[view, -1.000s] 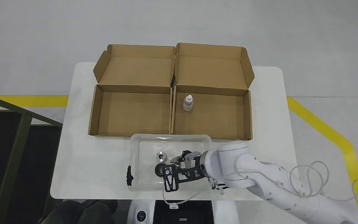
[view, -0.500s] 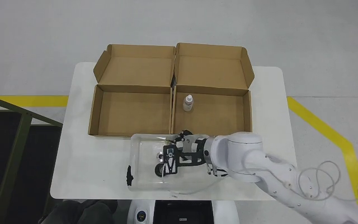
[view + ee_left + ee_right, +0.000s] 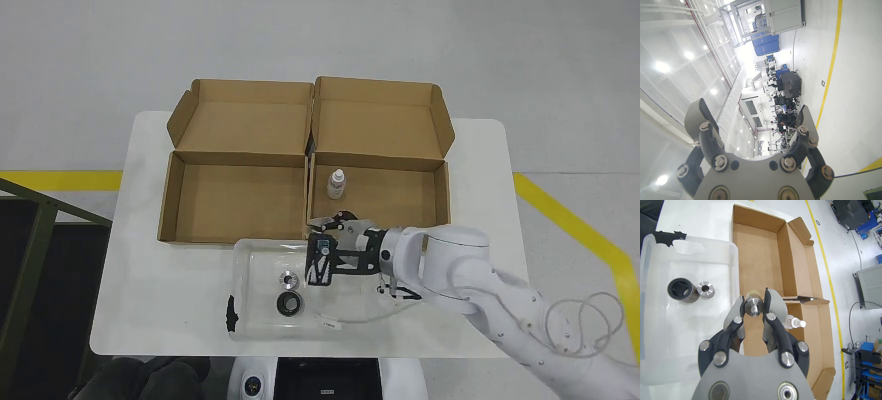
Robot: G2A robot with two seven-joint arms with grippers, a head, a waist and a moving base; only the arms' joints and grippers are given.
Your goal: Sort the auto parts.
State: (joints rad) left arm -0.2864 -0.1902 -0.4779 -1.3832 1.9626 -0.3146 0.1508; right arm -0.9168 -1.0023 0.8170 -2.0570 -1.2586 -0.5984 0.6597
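My right gripper (image 3: 753,306) is shut on a silver metal cylinder (image 3: 753,308). In the top view this gripper (image 3: 325,255) hangs over the far rim of the clear plastic bin (image 3: 255,244), close to where the two cardboard boxes meet. A black bearing sleeve (image 3: 682,291) and a silver collet (image 3: 705,290) lie in the bin (image 3: 689,247); the top view shows the sleeve (image 3: 290,303) and collet (image 3: 287,280) too. My left gripper (image 3: 753,111) stands open with nothing in it, pointing up into the room.
The left cardboard box (image 3: 235,200) has a bare floor. The right box (image 3: 400,205) holds a small white bottle (image 3: 338,184), also seen beside my fingers (image 3: 794,322). Black tape (image 3: 668,237) marks the bin's corner. The white table (image 3: 140,280) has free room at both sides.
My right gripper has risen out of the bin with the silver cylinder and moved towards the boxes. The sleeve and collet stay in the bin.
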